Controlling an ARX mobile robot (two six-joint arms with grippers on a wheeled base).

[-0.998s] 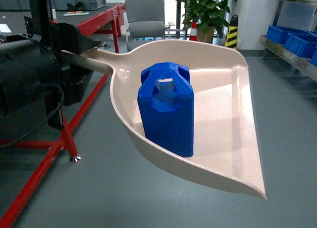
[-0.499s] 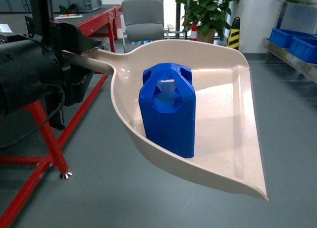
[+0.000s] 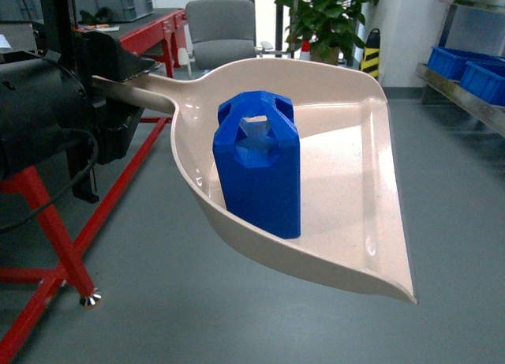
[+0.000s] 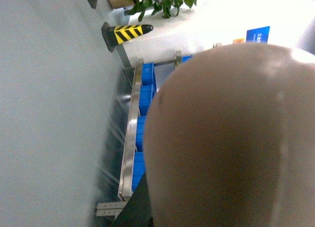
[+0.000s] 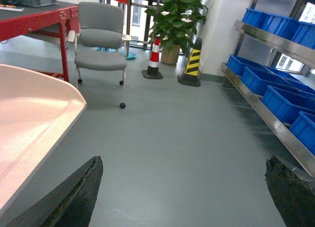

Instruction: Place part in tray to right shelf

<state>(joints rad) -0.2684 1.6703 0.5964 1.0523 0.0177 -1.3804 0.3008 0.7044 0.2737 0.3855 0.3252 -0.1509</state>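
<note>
Open grey floor stretches ahead, with one grey office chair [image 5: 101, 40], one potted plant [image 5: 178, 17], one striped traffic cone [image 5: 154, 58] and one yellow-black bollard [image 5: 192, 62] near the back wall. One blue part [image 3: 259, 164] stands upright in the cream tray [image 3: 359, 198], whose handle the left gripper [image 3: 118, 91] clasps. The right shelf [image 5: 275, 84] carries several blue crates [image 5: 285, 101] at right. The right gripper [image 5: 184, 195] hangs spread wide, holding nothing.
</note>
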